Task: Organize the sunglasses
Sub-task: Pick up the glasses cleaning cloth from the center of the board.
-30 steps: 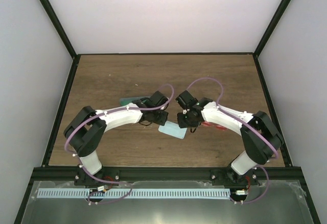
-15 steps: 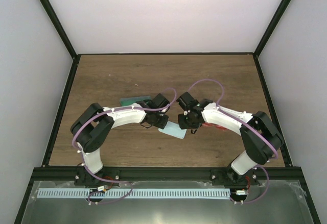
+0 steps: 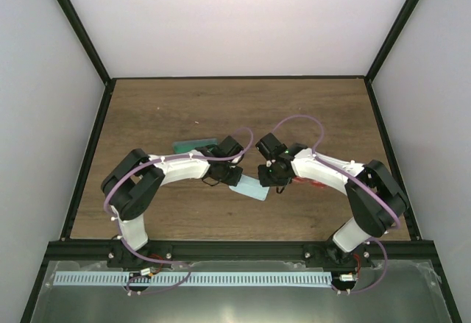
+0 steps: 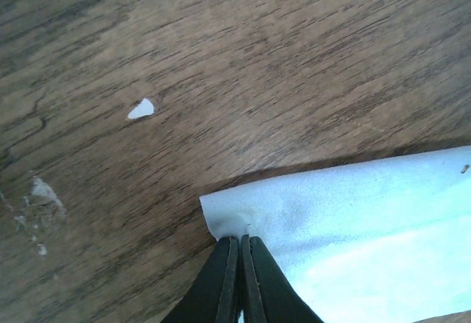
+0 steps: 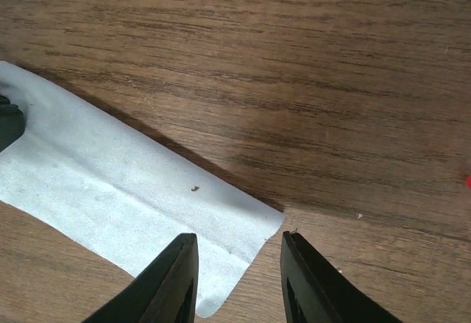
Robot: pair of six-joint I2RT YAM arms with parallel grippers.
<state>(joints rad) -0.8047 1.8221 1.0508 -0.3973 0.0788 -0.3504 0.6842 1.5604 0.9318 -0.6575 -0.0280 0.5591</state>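
Observation:
The light blue cloth [image 3: 249, 187] lies folded on the wooden table between the arms. My left gripper [image 4: 239, 243] is shut on its left corner, pinching the cloth [image 4: 353, 220]. My right gripper [image 5: 239, 253] is open, its jaws astride the cloth's right corner [image 5: 132, 198], just above the table. The red sunglasses [image 3: 313, 183] show only as a sliver under the right arm. The grey-blue case [image 3: 191, 146] with green inside lies behind the left wrist, mostly hidden.
The wooden table [image 3: 221, 109] is bounded by a black frame and white walls. A small white chip [image 4: 141, 108] lies on the wood near the left gripper.
The left arm has come down and settled on the cloth's corner. The right gripper has shifted only slightly.

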